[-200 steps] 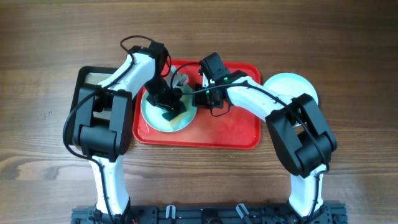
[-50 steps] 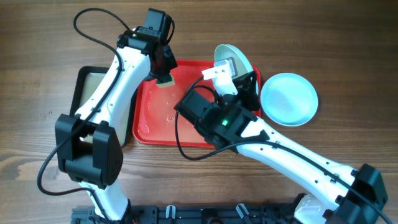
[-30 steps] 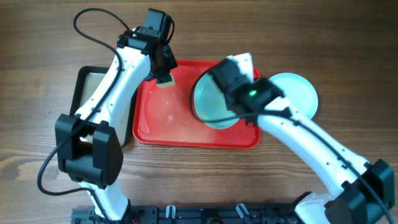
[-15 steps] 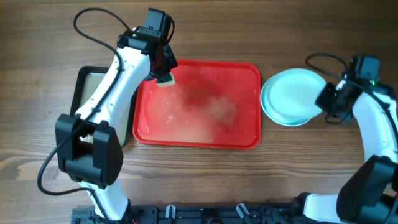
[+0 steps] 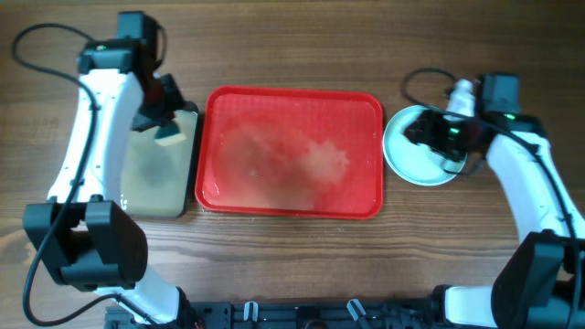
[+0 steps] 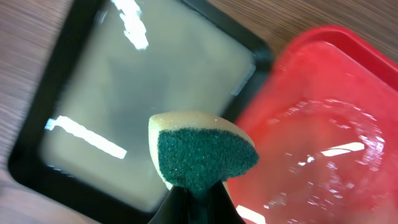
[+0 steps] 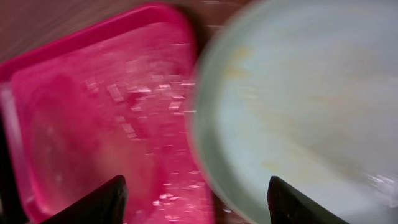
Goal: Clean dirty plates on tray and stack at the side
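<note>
**Plates sit on the wood, beside the red tray**

The plates [image 5: 411, 171] are in a pile on the bare brown table [image 5: 292, 46], just to the right of the red tray [image 5: 274, 110]. How many are in the pile is hard to tell from above. The top plate is pale blue, and the right wrist view shows faint yellow marks on it. The red tray has no plates on it. Its floor looks wet and shiny, with pale smears.

The right gripper [image 5: 437, 135] hangs over the pile of plates. Its fingers [image 7: 93, 202] are spread wide and hold nothing.

The left gripper [image 6: 194, 199] is on the other side of the red tray. It pinches a sponge [image 6: 202, 155] that is yellow with a dark green rough face. The sponge hangs over the black tray [image 5: 151, 187], which has a beige floor and sits just left of the red tray.
</note>
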{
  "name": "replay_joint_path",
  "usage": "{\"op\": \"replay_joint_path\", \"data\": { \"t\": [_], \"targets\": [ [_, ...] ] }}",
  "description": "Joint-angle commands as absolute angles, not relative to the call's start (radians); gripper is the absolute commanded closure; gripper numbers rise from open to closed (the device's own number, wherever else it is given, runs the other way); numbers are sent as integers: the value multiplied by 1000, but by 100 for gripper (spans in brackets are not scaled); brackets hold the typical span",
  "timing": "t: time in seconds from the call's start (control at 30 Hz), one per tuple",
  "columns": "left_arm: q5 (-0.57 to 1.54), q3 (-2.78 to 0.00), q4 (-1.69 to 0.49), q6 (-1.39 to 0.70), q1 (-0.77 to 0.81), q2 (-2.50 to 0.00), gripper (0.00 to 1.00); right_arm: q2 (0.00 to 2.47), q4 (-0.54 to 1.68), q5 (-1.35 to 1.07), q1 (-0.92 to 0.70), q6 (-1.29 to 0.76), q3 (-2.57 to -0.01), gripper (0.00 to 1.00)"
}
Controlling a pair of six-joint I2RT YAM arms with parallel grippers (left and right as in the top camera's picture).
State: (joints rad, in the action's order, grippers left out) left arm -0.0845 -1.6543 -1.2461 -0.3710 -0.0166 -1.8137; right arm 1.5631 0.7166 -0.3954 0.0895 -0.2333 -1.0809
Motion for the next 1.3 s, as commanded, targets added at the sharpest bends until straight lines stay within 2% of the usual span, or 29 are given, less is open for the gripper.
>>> {"op": "replay_joint_path", "data": {
  "t": [0.0, 0.1, 0.23, 0.4, 0.47, 0.5, 0.57, 0.63, 0.77, 0.83, 0.97, 1.03, 1.2, 1.27],
  "targets": [
    [-94, -1636, -1215, -223, -76, -1834, 96, 1550, 658, -439, -88, -283, -1127, 24],
    [-94, -1576, -1147, -138, -99, -1861, 96, 1550, 612, -370, -186, -345, -1127, 19],
    [-98, -1483, -1066, -9, -101, -1895, 96, 1550, 616, -336, -222, -342, -1127, 16],
    [-106, -1364, -922, 15, -108, -1912, 87, 1550, 638, -332, -221, -331, -1127, 14],
    [-105, -1355, -904, 15, -108, -1912, 67, 1550, 641, -331, -221, -313, -1127, 14],
    [-105, -1355, -897, 15, -108, -1912, 54, 1550, 645, -332, -221, -313, -1127, 14],
    [-105, -1355, -882, 15, -108, -1912, 11, 1550, 644, -332, -221, -313, -1127, 14],
    [-105, -1362, -876, 15, -108, -1910, 0, 1550, 644, -332, -221, -312, -1128, 13],
    [-105, -1504, -1025, 1, -107, -1877, 0, 1530, 693, -344, -221, -264, -1176, 13],
    [-102, -1611, -1094, -85, -107, -1831, 0, 1491, 726, -344, -221, -236, -1230, 13],
    [-101, -1639, -1082, -139, -107, -1763, 0, 1401, 796, -335, -221, -235, -1319, 12],
    [-101, -1639, -1082, -139, -107, -1761, 0, 1323, 832, -332, -221, -236, -1350, 0],
    [-101, -1639, -1082, -139, -107, -1763, 0, 1089, 860, -334, -221, -241, -1350, 0],
    [-101, -1639, -1082, -139, -107, -1763, 0, 1019, 870, -336, -221, -303, -1350, 0]
  ]
}}
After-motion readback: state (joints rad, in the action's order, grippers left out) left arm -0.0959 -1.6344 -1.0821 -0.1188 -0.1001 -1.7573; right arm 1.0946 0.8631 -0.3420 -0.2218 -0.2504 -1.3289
